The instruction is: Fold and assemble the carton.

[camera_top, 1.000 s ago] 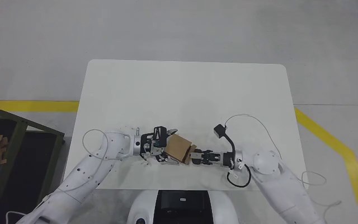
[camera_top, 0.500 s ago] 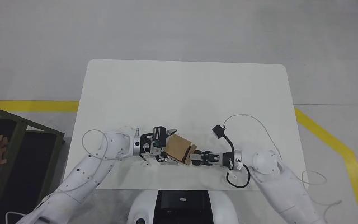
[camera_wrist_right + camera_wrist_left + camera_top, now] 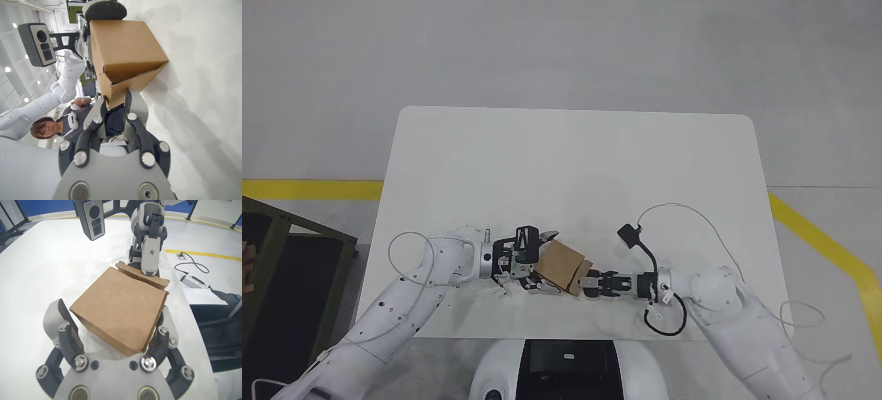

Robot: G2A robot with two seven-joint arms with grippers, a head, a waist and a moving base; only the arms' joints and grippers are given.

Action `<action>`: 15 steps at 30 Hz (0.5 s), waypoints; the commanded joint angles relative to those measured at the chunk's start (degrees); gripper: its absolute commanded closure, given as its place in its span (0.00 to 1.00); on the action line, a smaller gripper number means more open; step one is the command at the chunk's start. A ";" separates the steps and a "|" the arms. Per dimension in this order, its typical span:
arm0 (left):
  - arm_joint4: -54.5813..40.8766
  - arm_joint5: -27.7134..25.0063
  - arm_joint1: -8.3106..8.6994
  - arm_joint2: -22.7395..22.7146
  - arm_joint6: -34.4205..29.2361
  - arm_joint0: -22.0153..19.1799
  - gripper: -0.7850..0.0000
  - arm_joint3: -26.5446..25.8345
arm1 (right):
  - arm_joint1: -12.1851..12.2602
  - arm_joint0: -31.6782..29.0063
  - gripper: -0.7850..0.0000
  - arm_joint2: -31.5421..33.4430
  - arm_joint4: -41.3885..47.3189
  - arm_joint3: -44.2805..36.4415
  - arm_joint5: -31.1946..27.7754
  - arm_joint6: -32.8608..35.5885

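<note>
A small brown carton (image 3: 562, 264) is held up above the white table (image 3: 572, 160) near its front edge. My left gripper (image 3: 528, 262) straddles one end of it, and in the left wrist view its fingers (image 3: 62, 313) are spread open on either side of the carton (image 3: 121, 306). My right gripper (image 3: 587, 284) is at the opposite, open end. In the right wrist view this gripper (image 3: 115, 95) pinches a loose end flap (image 3: 113, 92) of the carton (image 3: 122, 45). The left wrist view has the right gripper's finger (image 3: 149, 256) pressing on that flap (image 3: 143, 276).
The table's front edge (image 3: 572, 338) runs just below the carton and both arms. White tabletop spreads toward the back and both sides. A thin cable (image 3: 687, 212) loops above the right forearm.
The right arm has edged a little to the left, toward the carton, still holding the flap. The left arm and the carton have hardly moved.
</note>
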 commanded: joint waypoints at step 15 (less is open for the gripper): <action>0.03 0.21 0.11 -0.24 -0.04 0.18 0.00 -0.43 | -0.01 0.89 0.84 -0.79 -1.10 -0.60 1.90 -0.66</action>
